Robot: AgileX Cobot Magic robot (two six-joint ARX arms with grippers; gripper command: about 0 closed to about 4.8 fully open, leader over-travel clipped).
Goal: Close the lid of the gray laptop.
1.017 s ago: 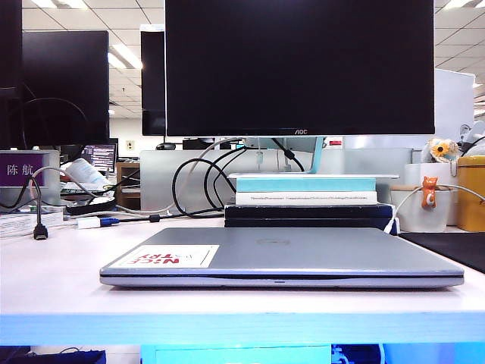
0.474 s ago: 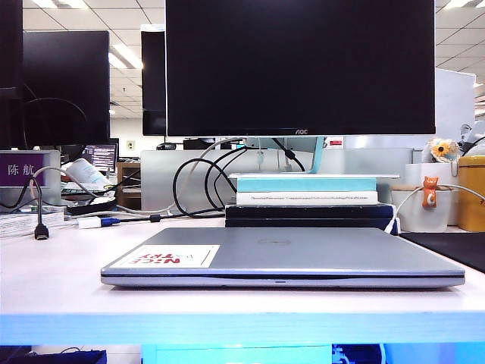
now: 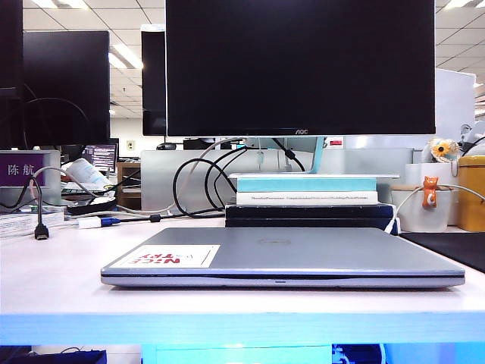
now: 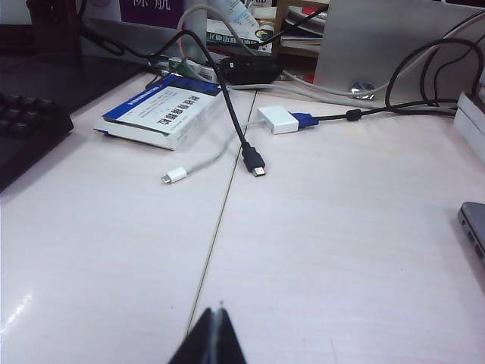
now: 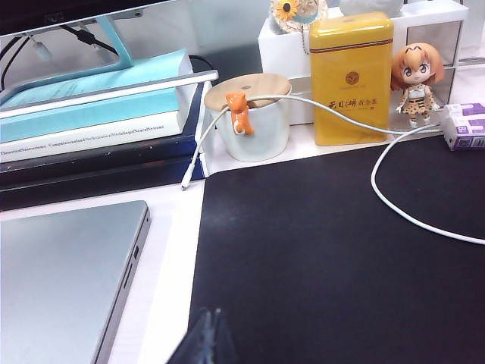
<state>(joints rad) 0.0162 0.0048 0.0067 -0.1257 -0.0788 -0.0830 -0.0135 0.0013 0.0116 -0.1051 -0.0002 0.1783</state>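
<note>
The gray laptop [image 3: 282, 259] lies flat on the white table with its lid [image 3: 303, 249] down on the base, the white-and-red sticker [image 3: 167, 256] and round logo facing up. In the right wrist view the lid [image 5: 61, 273] shows as a plain silver panel, and a corner of the laptop [image 4: 474, 227] shows in the left wrist view. My left gripper [image 4: 217, 309] is shut and empty above bare table, apart from the laptop. My right gripper [image 5: 207, 312] is shut and empty over the black mat [image 5: 341, 258], beside the laptop's edge. Neither gripper appears in the exterior view.
A large black AOC monitor [image 3: 300, 68] stands behind stacked books [image 3: 307, 199]. A white cup [image 5: 254, 117], yellow tin [image 5: 350, 76], figurine [image 5: 417, 80] and white cable [image 5: 394, 189] sit by the mat. Cables [image 4: 250, 155], a boxed pack [image 4: 163, 114] and a keyboard [image 4: 26, 129] lie near the left gripper.
</note>
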